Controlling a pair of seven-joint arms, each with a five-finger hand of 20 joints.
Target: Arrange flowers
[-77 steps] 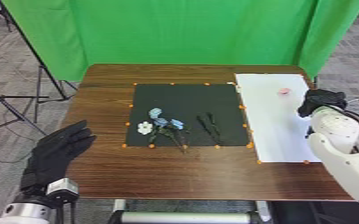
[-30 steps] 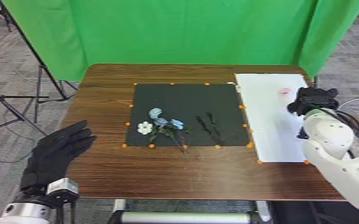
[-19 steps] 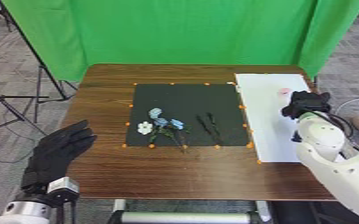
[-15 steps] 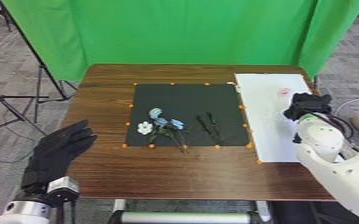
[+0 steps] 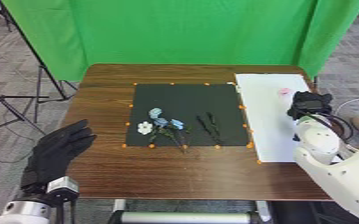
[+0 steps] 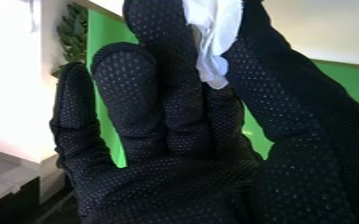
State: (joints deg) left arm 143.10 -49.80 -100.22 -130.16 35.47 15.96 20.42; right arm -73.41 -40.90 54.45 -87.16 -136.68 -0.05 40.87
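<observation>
Blue flowers (image 5: 161, 121) and a white flower (image 5: 145, 128) are laid on the near left part of the black mat (image 5: 184, 100), on the counter (image 5: 104, 170); dark stems (image 5: 209, 127) are laid to their right. A small pink piece (image 5: 285, 91) is seen on the white sheet (image 5: 269, 115). Right hand (image 5: 310, 103) is held over the sheet's right side, near the pink piece. In the right wrist view, a crumpled white strip (image 6: 213, 40) is pinched between thumb and forefinger of the right hand (image 6: 158, 185); other fingers are nearly straight. Left hand (image 5: 53, 152) is held at the counter's left edge, fingers straight, slightly spread. Versus the first frame: right hand has been shifted inward, from the sheet's right edge; flowers, pink piece and left hand unmoved.
</observation>
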